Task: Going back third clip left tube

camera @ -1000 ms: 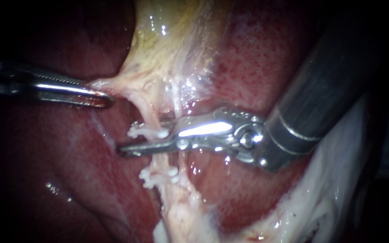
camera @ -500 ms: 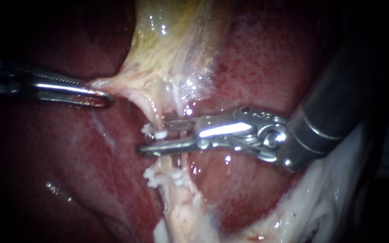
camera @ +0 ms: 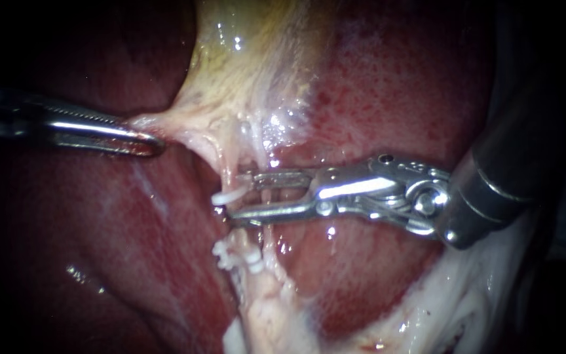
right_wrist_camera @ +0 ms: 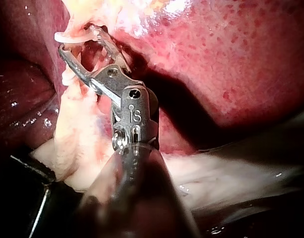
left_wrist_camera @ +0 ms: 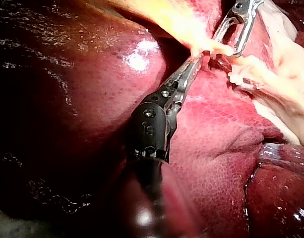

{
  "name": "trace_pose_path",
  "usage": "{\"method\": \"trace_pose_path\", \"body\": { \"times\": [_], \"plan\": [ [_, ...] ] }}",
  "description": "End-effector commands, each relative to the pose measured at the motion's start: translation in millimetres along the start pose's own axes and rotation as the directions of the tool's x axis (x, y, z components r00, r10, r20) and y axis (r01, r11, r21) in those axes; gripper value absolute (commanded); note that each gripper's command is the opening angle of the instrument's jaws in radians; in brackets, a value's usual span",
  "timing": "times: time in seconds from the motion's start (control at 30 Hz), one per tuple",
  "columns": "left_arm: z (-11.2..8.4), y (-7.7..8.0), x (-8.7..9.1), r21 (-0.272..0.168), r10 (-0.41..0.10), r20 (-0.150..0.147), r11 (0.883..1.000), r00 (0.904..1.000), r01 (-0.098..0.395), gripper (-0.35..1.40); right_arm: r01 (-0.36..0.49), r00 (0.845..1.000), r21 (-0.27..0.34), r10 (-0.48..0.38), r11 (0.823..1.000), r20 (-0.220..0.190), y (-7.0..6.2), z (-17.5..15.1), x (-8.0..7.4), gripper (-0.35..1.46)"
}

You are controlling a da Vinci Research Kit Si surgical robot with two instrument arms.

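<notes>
Spotter: Clip (camera: pixel 221 196), white, sits crosswise on the left tube (camera: pixel 226 172), right at the tips of your right instrument (camera: pixel 238 196). That tube is thin and pale and runs down from the gallbladder (camera: pixel 250 72).

Scribe: Noted. Your right instrument's jaws stand apart, with a plain gap between them. The clip lies at the mouth of that gap. I cannot tell whether either jaw touches it.

Spotter: Second tube (camera: pixel 266 195), just right of the first in the endoscope view, crosses the gap farther back between those jaws. Space shows on both sides of it, so you are gripping nothing there.

Scribe: Lower down, more white clips (camera: pixel 238 257) sit on the same pale stalk, near the upper clip but apart from it. The right wrist view agrees: jaws spread, upper clip at their tips.

Spotter: Your left instrument (camera: pixel 155 143) comes in from the left, well apart from the clips. Its jaws are closed on a fold at the gallbladder's edge, and the tissue there is drawn out to a point toward them. The left wrist view shows the same hold, with your right instrument's jaws just beyond it.

Scribe: Liver (camera: pixel 388 98) lies behind everything, dark red and wet, speckled on the right of the endoscope view. Pale tissue (camera: pixel 466 295) lies under your right instrument's shaft.
</notes>
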Motion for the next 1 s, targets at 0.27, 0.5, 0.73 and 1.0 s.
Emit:
{"method": "trace_pose_path", "body": {
  "times": [0.27, 0.5, 0.73, 1.0],
  "plan": [
    [0.2, 0.0, 0.0, 0.001, 0.0, 0.0, 1.0, 1.0, 0.0, -0.35, 0.015, 1.0, 0.038, -0.016, 0.999, 0.022, 0.4, 5.5, -1.5, 0.5],
    [0.2, 0.1, -0.1, 0.002, 0.0, 0.0, 1.0, 1.0, 0.0, -0.35, 0.023, 0.999, 0.057, -0.025, 0.998, 0.033, 0.3, 6.5, -2.6, 0.5],
    [0.2, 0.1, -0.1, 0.001, 0.0, 0.0, 1.0, 1.0, 0.0, -0.35, 0.021, 0.999, 0.053, -0.023, 0.998, 0.03, 0.4, 6.2, -2.2, 0.5],
    [0.1, 0.1, -0.1, 0.001, 0.0, 0.0, 1.0, 1.0, 0.0, -0.35, 0.049, 0.999, 0.006, -0.049, 0.999, 0.019, 0.6, 2.9, -0.7, 0.5]
  ]
}}
